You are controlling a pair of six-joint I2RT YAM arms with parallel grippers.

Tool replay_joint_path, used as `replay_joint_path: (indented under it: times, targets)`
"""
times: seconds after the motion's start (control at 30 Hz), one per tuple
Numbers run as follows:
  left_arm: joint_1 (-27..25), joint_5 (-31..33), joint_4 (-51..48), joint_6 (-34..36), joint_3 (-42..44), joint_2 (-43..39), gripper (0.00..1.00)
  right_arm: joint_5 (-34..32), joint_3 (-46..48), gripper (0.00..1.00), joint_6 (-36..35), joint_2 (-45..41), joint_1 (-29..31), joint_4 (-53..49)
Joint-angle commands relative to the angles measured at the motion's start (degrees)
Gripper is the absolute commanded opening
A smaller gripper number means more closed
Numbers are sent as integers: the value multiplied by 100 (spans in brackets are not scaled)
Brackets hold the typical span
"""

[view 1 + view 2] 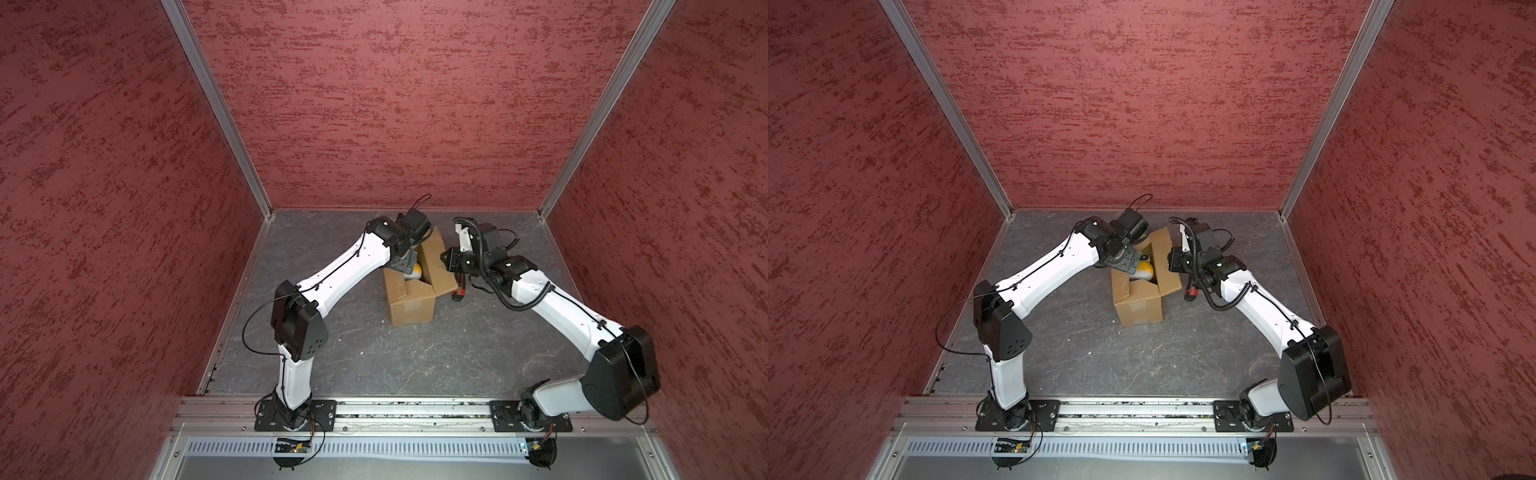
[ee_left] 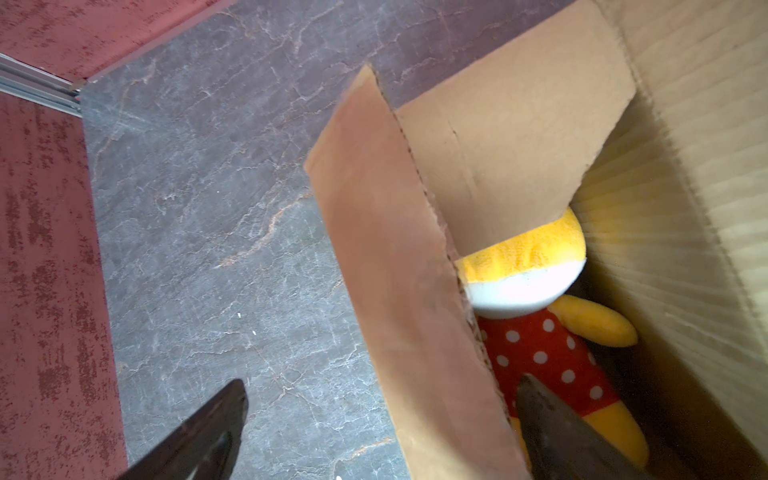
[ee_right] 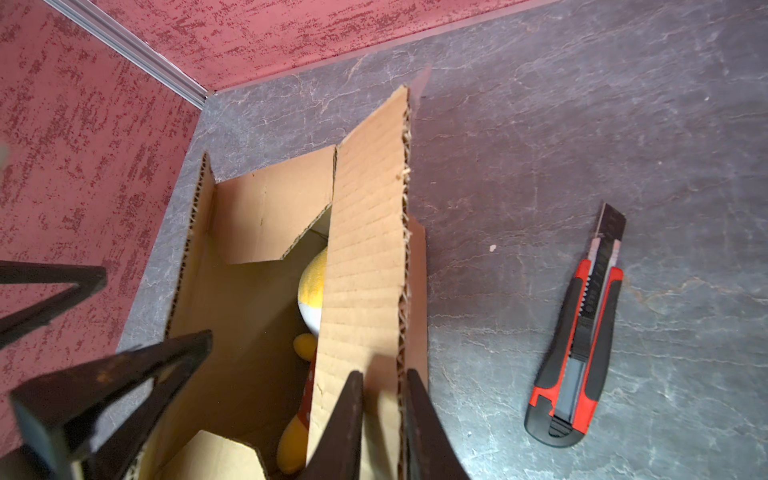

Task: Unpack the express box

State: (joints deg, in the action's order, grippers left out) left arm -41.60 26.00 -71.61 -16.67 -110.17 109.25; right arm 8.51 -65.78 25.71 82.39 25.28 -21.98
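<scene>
The express box [image 1: 411, 307] [image 1: 1140, 307] sits in the back half of the grey worktop [image 1: 415, 353], about midway between its left and right edges. The box is brown cardboard and its top is open. Its flaps stick up and out.

Inside the box lies a plush toy [image 2: 536, 345] [image 1: 415, 272]. It has a yellow and white head, yellow arms and a red body with white dots. One short flap hides part of its head.

The right gripper [image 3: 384, 374] [image 1: 445, 257] is closing on the long flap [image 3: 365, 249] on the right side of the box. One finger is at each face of the cardboard.

The left gripper [image 2: 382, 384] [image 1: 1127, 262] is wide apart and holds nothing. It hangs over the left wall of the box. One finger [image 2: 216, 424] is outside, above the worktop. The other one is inside, right over the toy's dotted body. I cannot tell if it touches the toy.

A red and black box knife [image 3: 582, 332] [image 1: 460, 289] lies flat on the worktop just beside the box, on its right side. Its blade sticks out a bit.
</scene>
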Motion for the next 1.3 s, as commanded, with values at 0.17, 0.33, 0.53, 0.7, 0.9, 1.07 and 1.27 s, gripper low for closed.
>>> replay_joint_path:
  times: [0.17,0.33,0.53,0.7,0.9,1.07,1.27]
  targets:
    - [89,282,84,-100,416,-617,100,36,56,16,3,-92,-80,123]
    - [152,305,165,-161,725,-899,100,52,70,15,17,-67,-76,115]
    - [282,319,248,-325,1228,-1281,100,62,48,14,21,-21,-76,73]
    - [405,203,502,-414,1705,-1686,100,89,0,14,39,22,-76,36]
    - [620,-22,843,-565,2325,-2033,100,106,-31,13,56,40,-83,-34]
    - [832,-294,1185,-685,2870,-2151,100,142,-141,15,48,58,-76,-161]
    - [994,-861,1849,-715,3348,-2124,100,193,-291,19,34,233,-69,-323]
